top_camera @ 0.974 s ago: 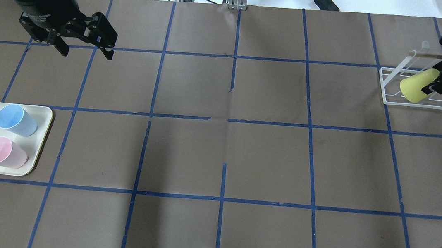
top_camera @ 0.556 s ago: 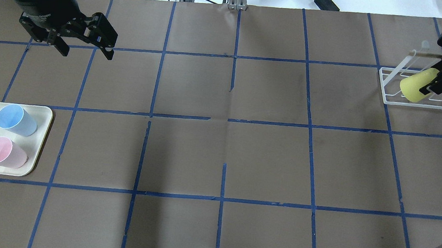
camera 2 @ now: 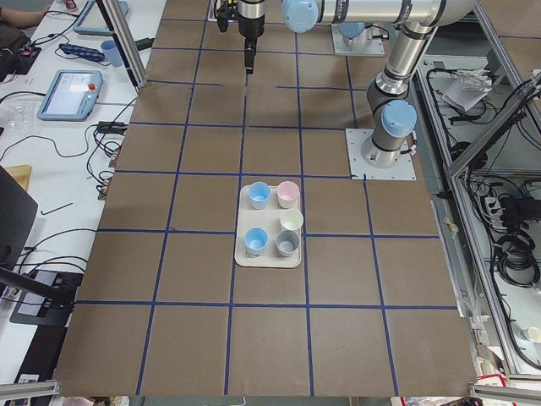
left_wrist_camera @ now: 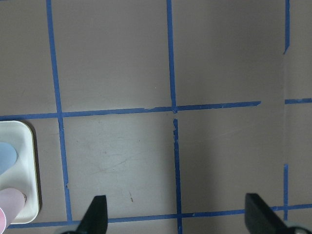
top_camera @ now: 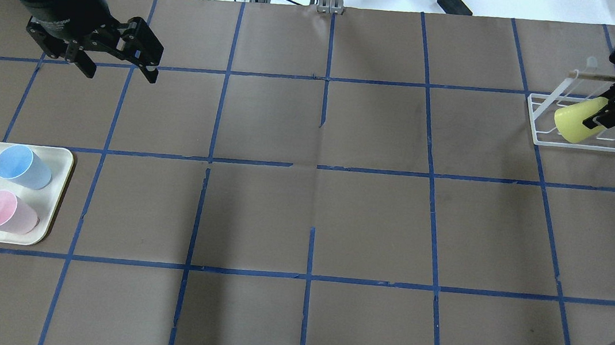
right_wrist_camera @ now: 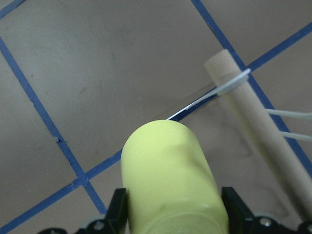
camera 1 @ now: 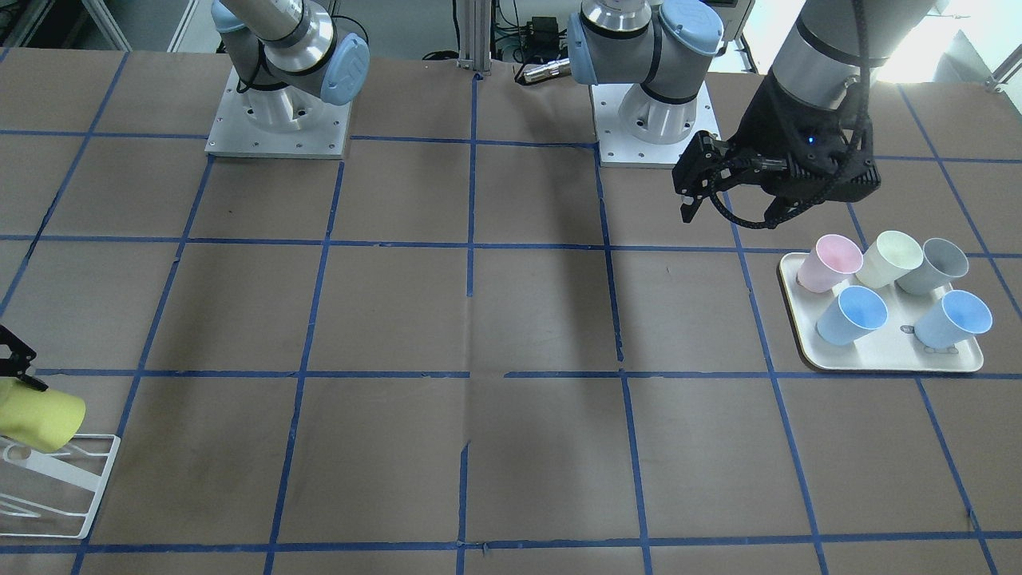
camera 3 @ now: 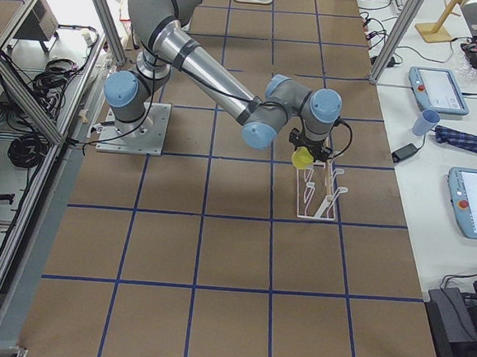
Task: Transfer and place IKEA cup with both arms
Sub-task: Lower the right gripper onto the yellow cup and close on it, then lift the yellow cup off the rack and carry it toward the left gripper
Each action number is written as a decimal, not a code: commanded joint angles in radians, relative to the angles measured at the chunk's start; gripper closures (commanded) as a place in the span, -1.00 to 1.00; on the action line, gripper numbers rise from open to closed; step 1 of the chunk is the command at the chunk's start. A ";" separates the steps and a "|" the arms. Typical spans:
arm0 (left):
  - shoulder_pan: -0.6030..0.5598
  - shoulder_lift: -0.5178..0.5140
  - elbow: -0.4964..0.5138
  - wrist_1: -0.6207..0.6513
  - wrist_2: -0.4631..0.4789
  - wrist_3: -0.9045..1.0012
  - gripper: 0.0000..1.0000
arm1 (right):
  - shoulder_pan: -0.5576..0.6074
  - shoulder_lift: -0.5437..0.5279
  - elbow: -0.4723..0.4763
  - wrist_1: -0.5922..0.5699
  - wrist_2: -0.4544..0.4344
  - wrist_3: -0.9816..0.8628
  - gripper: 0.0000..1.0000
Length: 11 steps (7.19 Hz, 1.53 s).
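Observation:
The bright yellow IKEA cup [top_camera: 573,123] lies on its side in my right gripper [top_camera: 603,116], which is shut on it, over the white wire rack [top_camera: 583,145] at the far right. In the right wrist view the cup [right_wrist_camera: 170,175] fills the space between the fingers of the right gripper [right_wrist_camera: 175,214], with its closed bottom facing the camera. The cup also shows at the left edge of the front view [camera 1: 40,419] and in the right side view [camera 3: 303,158]. My left gripper [top_camera: 120,75] is open and empty above the table at the far left, apart from the cup.
A cream tray [top_camera: 58,196] at the near left holds several upright pastel cups: blue, pink, pale cream and grey. The rack has a wooden dowel [right_wrist_camera: 253,112] and upright wire pegs. Blue tape lines grid the brown table. Cables lie beyond the far edge.
My right gripper with the yellow cup has hardly moved over the rack. The left arm has not moved.

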 commanded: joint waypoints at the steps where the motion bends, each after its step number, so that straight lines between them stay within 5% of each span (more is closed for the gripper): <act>1: 0.000 0.000 0.000 0.002 0.000 -0.001 -1.00 | 0.000 -0.006 -0.004 0.001 -0.004 0.003 -0.20; 4: 0.000 0.000 0.000 0.002 0.000 0.000 -1.00 | 0.000 -0.051 -0.024 0.026 -0.024 0.006 -0.18; 7: 0.002 0.002 0.002 0.005 0.000 -0.001 -1.00 | -0.002 -0.159 -0.058 0.168 -0.066 0.006 -0.04; 10: 0.002 0.002 0.005 0.006 -0.012 -0.001 -1.00 | -0.002 -0.243 -0.093 0.300 -0.086 0.006 0.69; 11: 0.005 0.005 0.005 0.006 -0.017 0.000 -1.00 | 0.000 -0.249 -0.092 0.306 -0.074 0.006 0.70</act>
